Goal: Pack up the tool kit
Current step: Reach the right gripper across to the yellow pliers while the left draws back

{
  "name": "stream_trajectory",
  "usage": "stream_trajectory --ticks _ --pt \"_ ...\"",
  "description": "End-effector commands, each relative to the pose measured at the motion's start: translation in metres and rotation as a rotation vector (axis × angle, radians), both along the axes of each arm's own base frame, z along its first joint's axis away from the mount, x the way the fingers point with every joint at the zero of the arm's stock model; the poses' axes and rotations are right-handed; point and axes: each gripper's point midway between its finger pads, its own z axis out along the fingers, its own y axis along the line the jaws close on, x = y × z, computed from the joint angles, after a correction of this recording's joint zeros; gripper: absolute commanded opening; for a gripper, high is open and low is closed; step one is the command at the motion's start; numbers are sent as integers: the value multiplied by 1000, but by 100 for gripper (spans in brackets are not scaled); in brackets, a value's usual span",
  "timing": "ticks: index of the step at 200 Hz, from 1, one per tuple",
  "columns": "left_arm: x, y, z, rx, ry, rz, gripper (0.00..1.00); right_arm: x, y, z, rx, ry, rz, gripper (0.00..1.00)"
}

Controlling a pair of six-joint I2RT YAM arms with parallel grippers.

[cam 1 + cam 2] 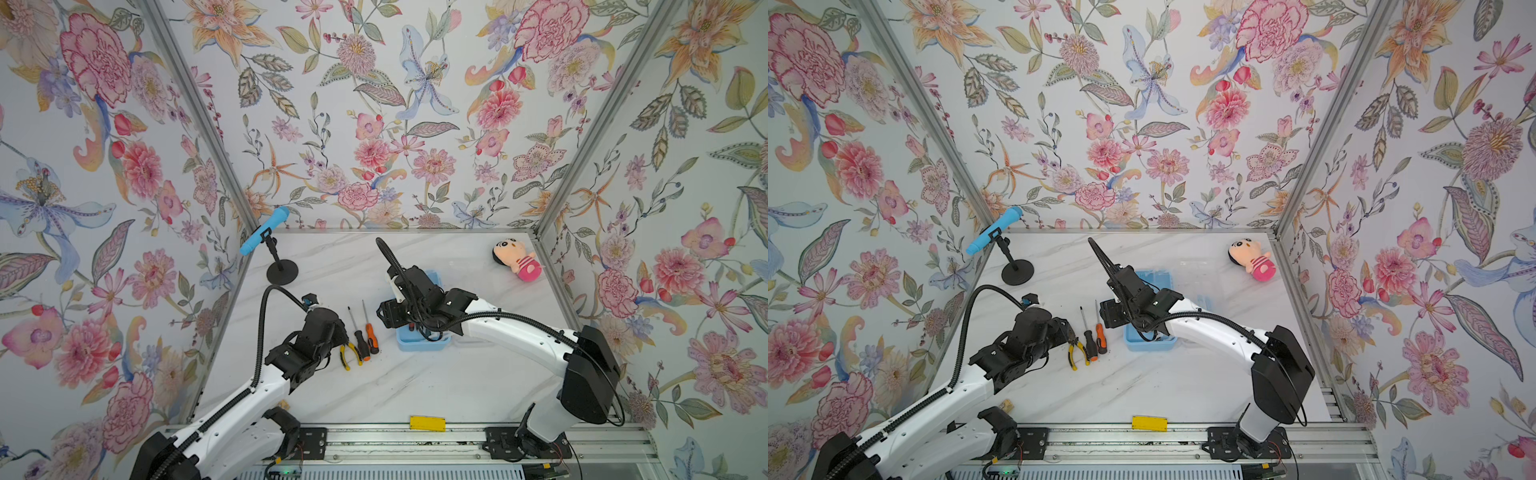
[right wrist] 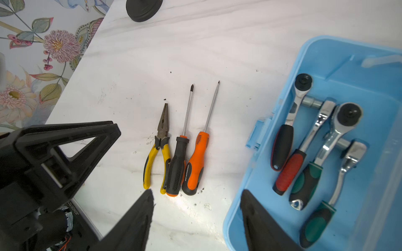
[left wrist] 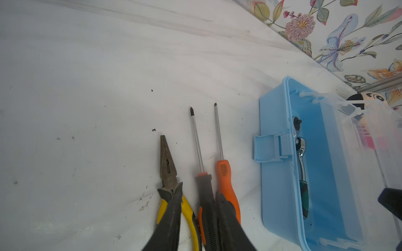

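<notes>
The tool kit's light-blue box (image 1: 424, 344) (image 1: 1150, 344) (image 3: 278, 178) (image 2: 326, 54) stands open mid-table, its clear lid (image 1: 1200, 276) (image 3: 380, 130) folded back. Several ratchets (image 2: 306, 184) (image 3: 302, 160) lie inside. Left of the box, flat on the table, lie yellow-handled pliers (image 1: 348, 355) (image 3: 168, 169) (image 2: 161, 139), a black screwdriver (image 1: 360, 345) (image 3: 204, 187) (image 2: 177, 165) and an orange screwdriver (image 1: 371, 336) (image 3: 225, 178) (image 2: 196, 160). My left gripper (image 1: 338, 332) (image 3: 200, 189) hovers over their handles, narrowly open, holding nothing. My right gripper (image 2: 196, 195) hangs open over the box's near corner, empty.
A blue toy microphone (image 1: 264, 230) on a black stand (image 1: 282, 272) is at the back left. A pink plush doll (image 1: 517, 259) lies at the back right. Floral walls close three sides. A yellow tag (image 1: 427, 423) sits on the front rail.
</notes>
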Motion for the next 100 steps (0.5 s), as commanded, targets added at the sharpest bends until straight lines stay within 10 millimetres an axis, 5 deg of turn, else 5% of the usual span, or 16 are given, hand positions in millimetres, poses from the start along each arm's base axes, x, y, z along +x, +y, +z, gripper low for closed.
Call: stream_trajectory --ticks 1,36,100 --pt "-19 16 -32 50 98 26 29 -7 12 -10 -48 13 42 65" --pt "-36 24 -52 39 146 47 30 -24 36 -32 -85 50 128 66" --pt "-60 26 -71 -105 130 62 29 -45 74 -66 -141 97 263 53"
